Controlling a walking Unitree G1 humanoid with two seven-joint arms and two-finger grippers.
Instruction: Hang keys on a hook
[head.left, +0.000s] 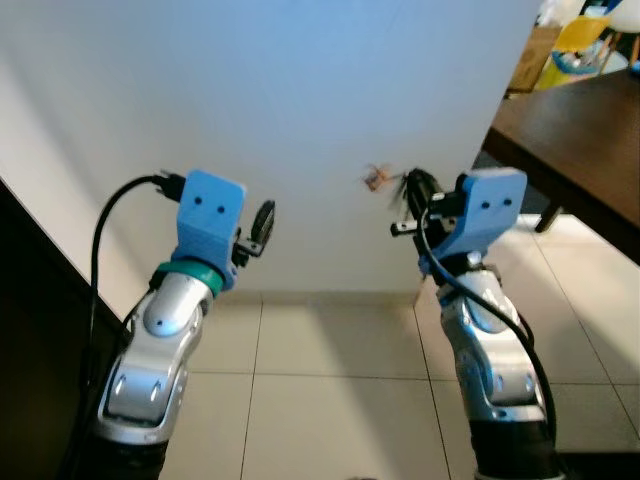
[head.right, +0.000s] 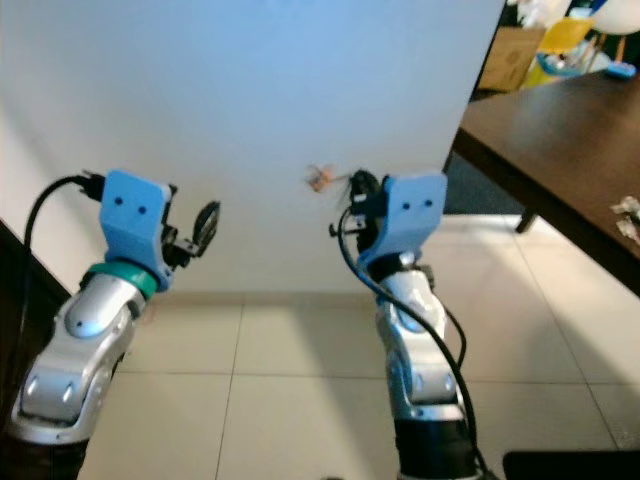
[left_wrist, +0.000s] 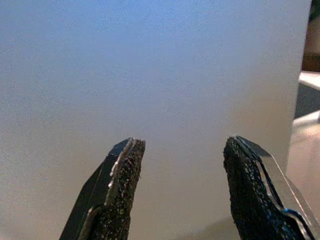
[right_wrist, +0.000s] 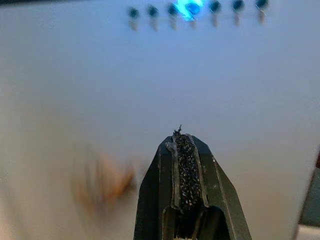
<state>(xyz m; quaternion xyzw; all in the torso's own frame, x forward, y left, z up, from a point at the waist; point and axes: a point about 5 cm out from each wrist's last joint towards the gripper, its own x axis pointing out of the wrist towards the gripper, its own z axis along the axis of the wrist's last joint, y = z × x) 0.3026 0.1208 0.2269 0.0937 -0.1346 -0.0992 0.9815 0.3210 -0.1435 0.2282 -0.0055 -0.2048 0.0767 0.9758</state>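
While facing white wall (head.left: 300, 110), both arms raised before it, tiled floor (head.left: 330, 400) below, dark table (head.left: 580, 140) off to right

Row of hooks (right_wrist: 192, 12) high on wall in right wrist view, 7 dark pegs counted, blue glow near middle of row

Left gripper (left_wrist: 182, 165) idle, fingers spread apart, nothing between them, aimed at bare wall

Right gripper (head.left: 405, 195) pressed closed, pads meeting; keys (head.left: 377, 179) dangling just beside fingertips, small brownish blur, seemingly pinched by ring or strap, exact hold too blurred to confirm

Step judged: carry phase, keys in hand, not yet at hooks; hooks well above fingertips

Next move likely needs: raise right arm toward row, pick 1 peg, bring ring over its tip, lower until caught, only then release. Swing of keys a probable nuisance, so a slow approach advised
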